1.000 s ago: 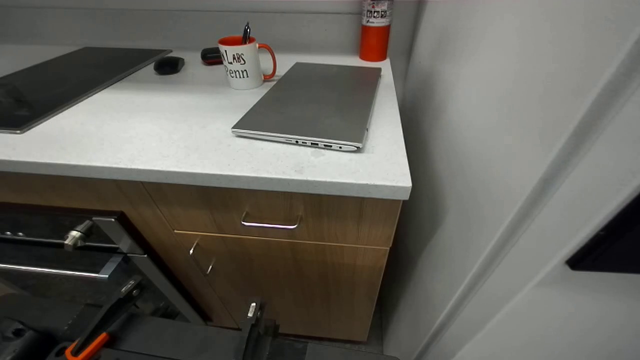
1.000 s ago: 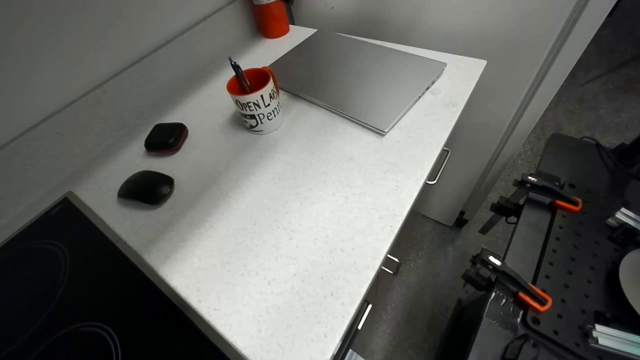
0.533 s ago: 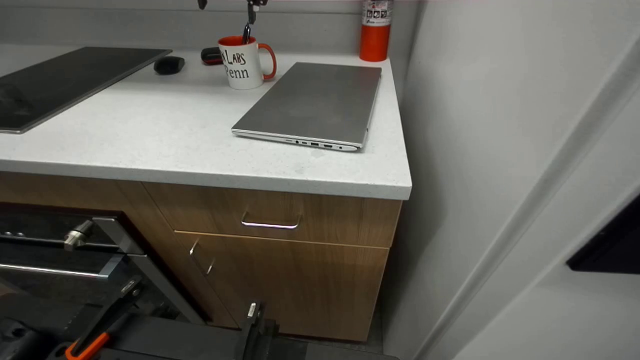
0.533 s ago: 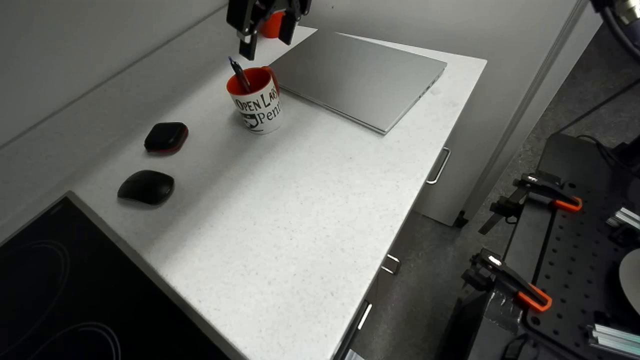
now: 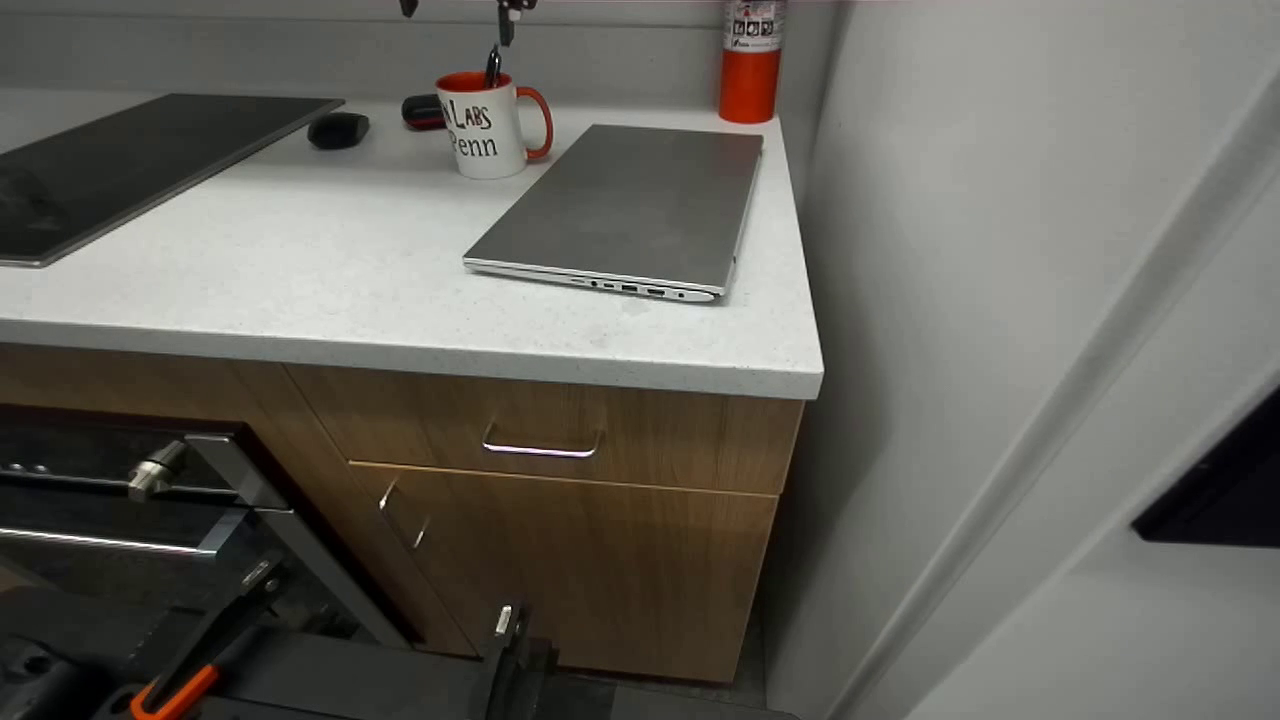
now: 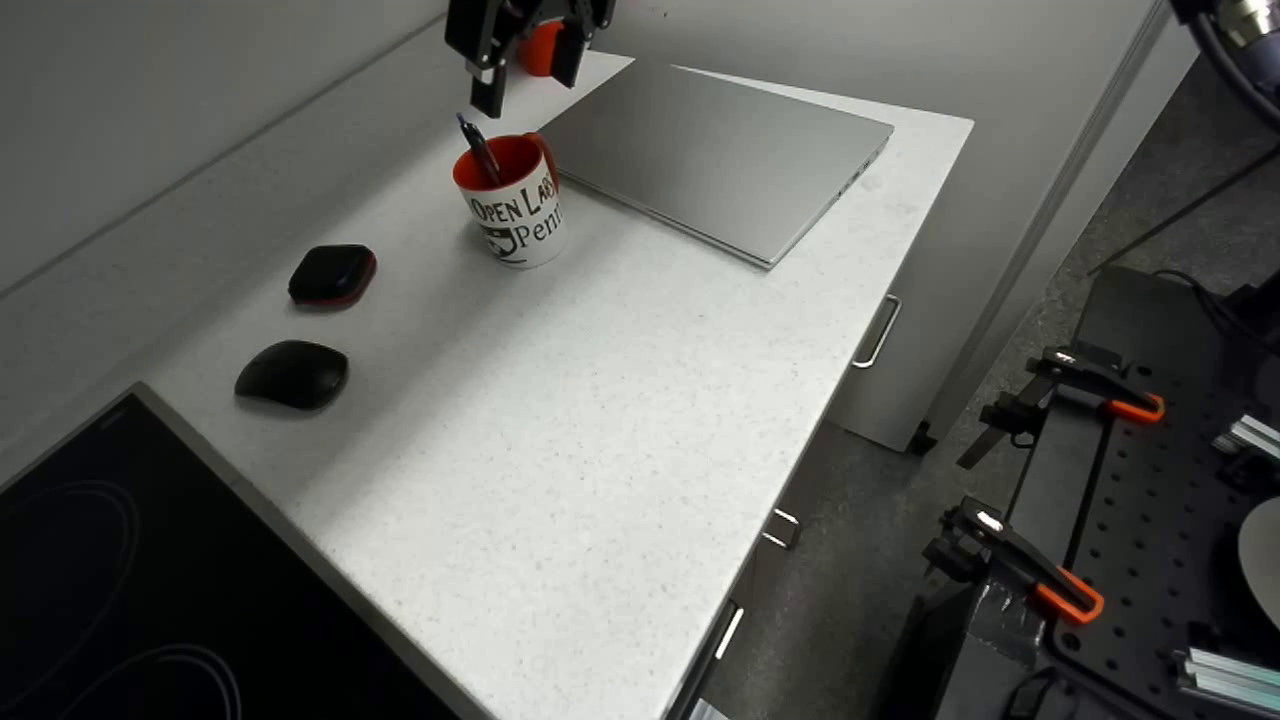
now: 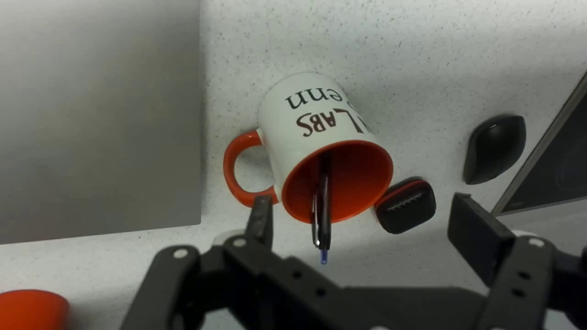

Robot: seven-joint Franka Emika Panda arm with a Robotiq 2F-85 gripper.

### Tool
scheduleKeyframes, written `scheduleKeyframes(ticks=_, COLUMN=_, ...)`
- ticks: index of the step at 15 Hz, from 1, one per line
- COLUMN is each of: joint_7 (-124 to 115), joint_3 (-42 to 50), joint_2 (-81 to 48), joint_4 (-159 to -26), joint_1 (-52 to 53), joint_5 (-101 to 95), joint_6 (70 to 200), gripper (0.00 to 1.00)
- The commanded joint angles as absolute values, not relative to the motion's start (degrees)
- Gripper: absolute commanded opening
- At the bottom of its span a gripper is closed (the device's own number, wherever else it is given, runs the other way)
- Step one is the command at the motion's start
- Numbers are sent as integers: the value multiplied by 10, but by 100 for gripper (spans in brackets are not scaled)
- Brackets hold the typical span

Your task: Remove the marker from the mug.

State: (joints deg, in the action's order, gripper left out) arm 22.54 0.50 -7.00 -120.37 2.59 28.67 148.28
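Observation:
The white mug with red handle and rim [image 6: 520,225] stands upright on the counter. It also shows in an exterior view [image 5: 482,135] and in the wrist view [image 7: 284,121]. The dark pen-like marker [image 6: 478,148] leans inside it, its blue-tipped upper end above the rim. The marker also shows in the wrist view [image 7: 323,215] and in an exterior view [image 5: 493,68]. Its lower end is hidden in the mug. My gripper [image 7: 362,199] is open and empty above the mug, touching neither. In the wrist view the marker's top appears between the fingers, nearer the left one. The fingers show in both exterior views [image 6: 526,96] [image 5: 457,25].
A closed grey laptop [image 6: 720,155] lies beside the mug on its handle side. A black-and-red rounded lump [image 7: 406,206] and a black mouse [image 7: 495,149] lie on the other side, near the black cooktop [image 6: 150,560]. A red canister [image 5: 749,85] stands at the back by the wall.
One second ago no gripper showed in the exterior views. Half a second ago it was above the mug, open. Since then it has shifted very slightly. Mug and marker have not moved.

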Motion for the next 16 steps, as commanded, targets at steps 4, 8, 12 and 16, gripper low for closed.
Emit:
scheduleKeyframes(ticks=4, joint_7=205, joint_3=-35, joint_2=-137, joint_4=-1172, joint_1=9, joint_5=282, joint_6=1604, gripper=100)
scheduleKeyframes(ticks=8, joint_7=202, joint_3=-24, joint_2=-180, joint_4=-1152, joint_1=28, joint_5=290, joint_6=1657, gripper=100)
scheduleKeyframes(ticks=12, joint_7=208, joint_3=-33, joint_2=-207, joint_4=-1135, joint_1=25, joint_5=301, joint_6=1689, gripper=100)
scheduleKeyframes(ticks=16, joint_7=215, joint_3=-44, joint_2=-210, joint_4=-1129, joint_1=23, joint_5=302, joint_6=1706, gripper=100)
